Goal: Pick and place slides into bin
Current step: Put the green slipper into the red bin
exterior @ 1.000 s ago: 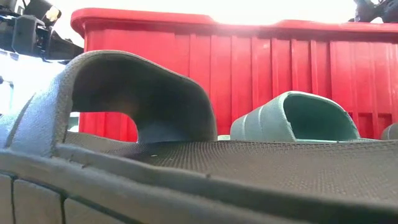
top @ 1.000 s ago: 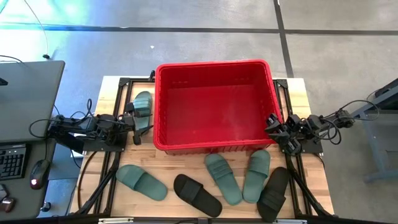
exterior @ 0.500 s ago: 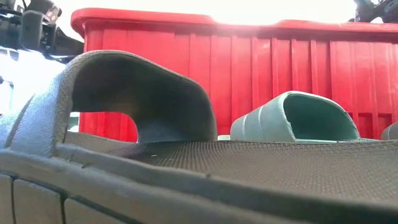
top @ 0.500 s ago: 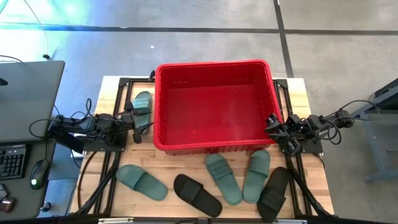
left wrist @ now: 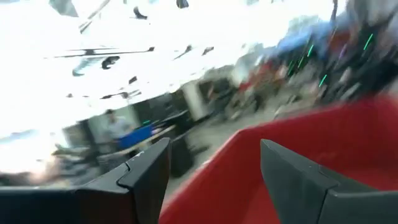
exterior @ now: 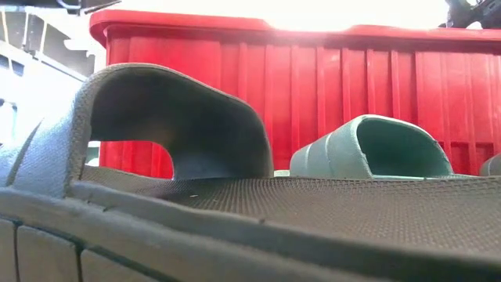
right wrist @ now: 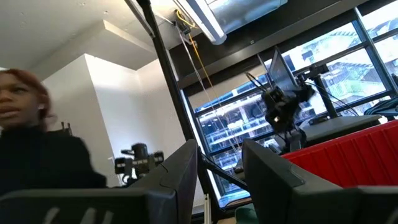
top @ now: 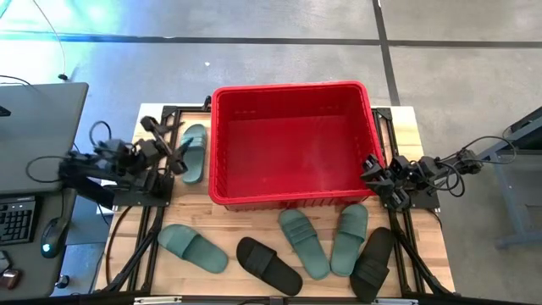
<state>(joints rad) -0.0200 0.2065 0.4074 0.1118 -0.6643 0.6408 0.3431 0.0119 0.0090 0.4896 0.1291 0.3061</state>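
Observation:
The red bin (top: 292, 144) stands in the middle of the table. One green slide (top: 193, 151) lies on its sole beside the bin's left wall. Three green slides (top: 193, 248) (top: 304, 242) (top: 350, 239) and two black slides (top: 268, 265) (top: 373, 263) lie along the near edge. My left gripper (top: 176, 154) (left wrist: 214, 146) hovers raised beside the left green slide, open, with nothing between its fingers. My right gripper (top: 373, 174) (right wrist: 219, 146) stays at the bin's near right corner, open and holding nothing.
In the low view a black slide (exterior: 235, 211) fills the foreground, with a green slide (exterior: 376, 149) and the bin's wall (exterior: 313, 78) behind it. A desk with a keyboard (top: 17, 216) stands left of the table. A person (right wrist: 37, 137) shows in the right wrist view.
My left gripper has risen from beside the green slide at the bin's left wall, tipping upward and rolling as it went. It has left the low view's top left corner. The slide it stood over now shows more fully. No slide has moved.

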